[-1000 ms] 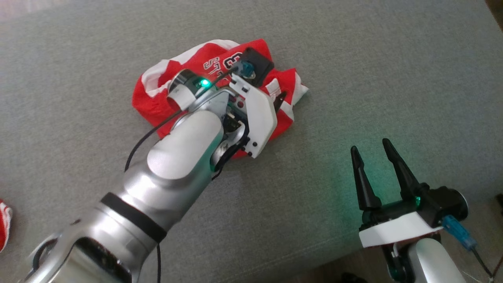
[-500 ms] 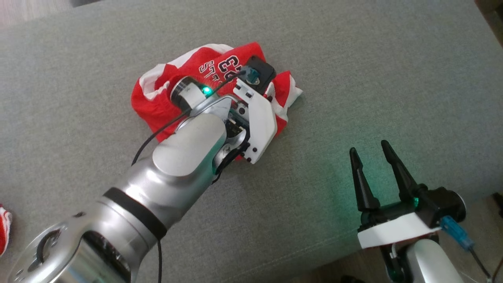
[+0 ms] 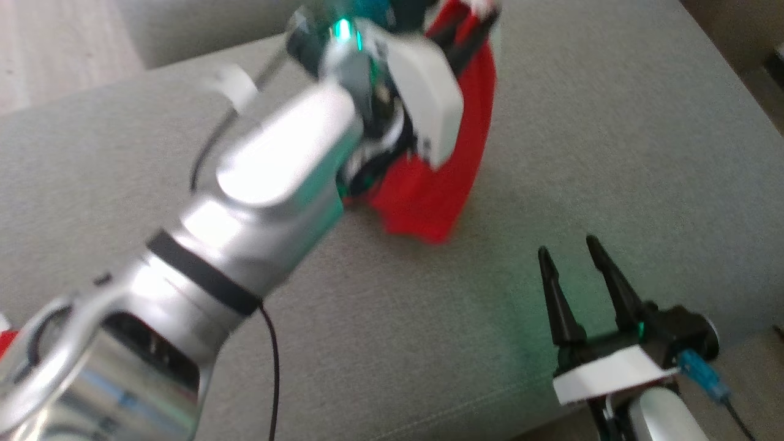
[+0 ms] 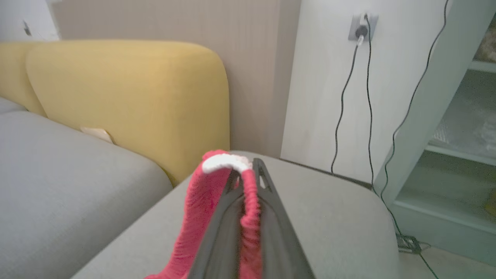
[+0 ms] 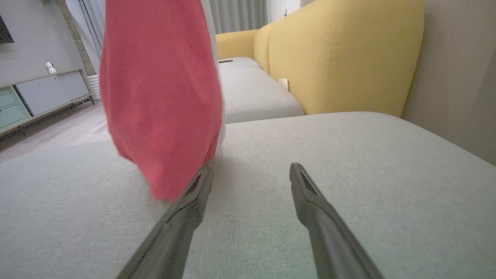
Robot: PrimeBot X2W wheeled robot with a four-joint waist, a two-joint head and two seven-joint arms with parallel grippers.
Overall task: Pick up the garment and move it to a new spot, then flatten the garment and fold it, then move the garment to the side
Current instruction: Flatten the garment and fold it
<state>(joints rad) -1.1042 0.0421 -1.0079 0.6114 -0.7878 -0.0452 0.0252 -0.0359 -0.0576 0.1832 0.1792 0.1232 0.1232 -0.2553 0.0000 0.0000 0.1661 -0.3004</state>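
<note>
A: Nearest first, right gripper?
B: Lower right of head view, low over grey cushion. Fingers pointing up-frame, spread wide, nothing between.
A: Left arm?
B: Silver forearm running diagonally from lower left to top centre, blurred. Wrist bent over, green light lit near the top edge.
A: Left gripper?
B: Pinched narrow on garment. White-trimmed fold poking out between the tips in left wrist view.
A: Garment position?
B: Top centre of head view, red cloth hanging long and bunched from the left fingers. Upper left in right wrist view, lower end just beside that gripper's frame-left finger. Touching cushion or not, cannot tell.
A: Farther back?
B: Yellow backrest behind the cushions. Then pale wall with socket, upper right of left wrist view, black cables dropping down from it.
</note>
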